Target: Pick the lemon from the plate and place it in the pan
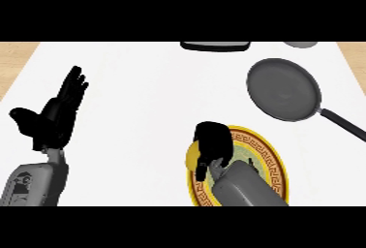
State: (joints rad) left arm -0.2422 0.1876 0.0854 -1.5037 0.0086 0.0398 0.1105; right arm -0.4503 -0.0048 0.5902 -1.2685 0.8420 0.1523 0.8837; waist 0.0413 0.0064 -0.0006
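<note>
Right hand [213, 140] fingers curl down over plate [275, 167], hiding any lemon; clamping unclear.

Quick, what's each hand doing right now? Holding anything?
Left hand: open, fingers straight, holding nothing.
Right hand: over the plate; cannot tell whether it holds anything.

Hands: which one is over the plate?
The right hand, curled down over the yellow-rimmed plate. The left hand rests open at the left, fingers up.
</note>
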